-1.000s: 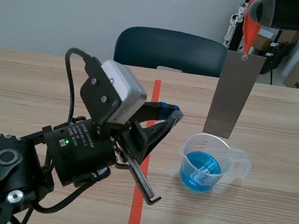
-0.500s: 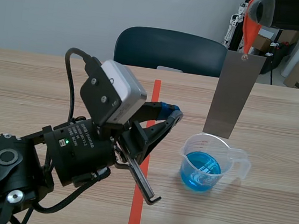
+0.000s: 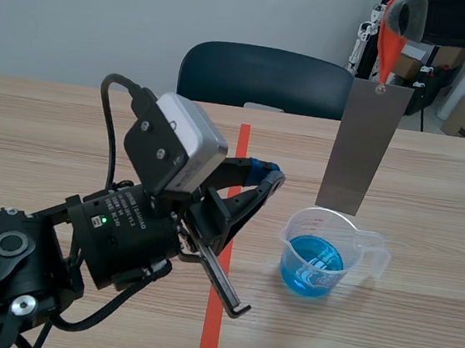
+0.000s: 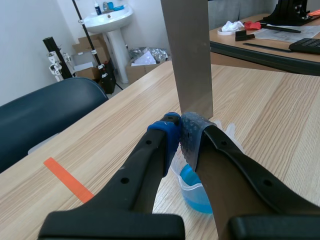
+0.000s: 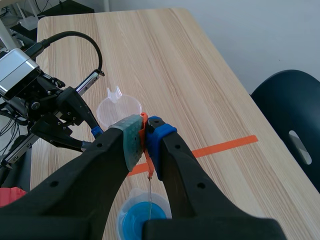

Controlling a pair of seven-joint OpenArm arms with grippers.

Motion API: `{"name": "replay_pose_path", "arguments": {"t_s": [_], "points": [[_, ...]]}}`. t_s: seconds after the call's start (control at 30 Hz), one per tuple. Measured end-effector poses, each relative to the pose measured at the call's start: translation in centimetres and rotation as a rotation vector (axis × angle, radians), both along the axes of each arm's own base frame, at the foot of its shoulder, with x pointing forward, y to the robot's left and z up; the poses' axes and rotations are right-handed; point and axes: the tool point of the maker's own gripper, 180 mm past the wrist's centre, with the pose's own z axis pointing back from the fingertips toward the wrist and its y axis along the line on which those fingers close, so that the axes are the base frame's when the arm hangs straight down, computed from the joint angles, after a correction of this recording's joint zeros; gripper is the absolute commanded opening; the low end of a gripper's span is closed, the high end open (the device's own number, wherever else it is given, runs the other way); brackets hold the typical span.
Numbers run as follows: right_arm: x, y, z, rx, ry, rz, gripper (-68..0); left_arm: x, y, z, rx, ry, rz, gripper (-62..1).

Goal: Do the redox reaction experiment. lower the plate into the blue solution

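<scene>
We see 1 grey plate (image 3: pixel 362 147) hanging from 1 orange strap (image 3: pixel 390 41) pinched by right gripper (image 5: pixel 145 132), just over 1 beaker (image 3: pixel 358 239) of blue soln (image 3: pixel 312 267). Left gripper (image 4: pixel 181 135) pressed together, empty, beside beaker.

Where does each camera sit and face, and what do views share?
Scene view: between the arms, facing across the table; left gripper low, metal plate above the beaker.
Left wrist view: on the left arm, past its shut fingers toward plate and beaker.
Right wrist view: raised, looking down past the right gripper clamping the orange strip.
All share the beaker.
</scene>
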Motion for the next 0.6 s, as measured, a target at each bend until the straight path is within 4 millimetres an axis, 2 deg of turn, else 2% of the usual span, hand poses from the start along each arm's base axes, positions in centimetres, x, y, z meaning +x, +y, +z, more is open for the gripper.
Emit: {"name": "replay_pose_path", "arguments": {"t_s": [0.6], "points": [[-0.02,0.04,-0.05,0.002,0.001,0.000,-67.8,-0.01,0.00,0.05,-0.002,-0.002,-0.001,-56.9]]}}
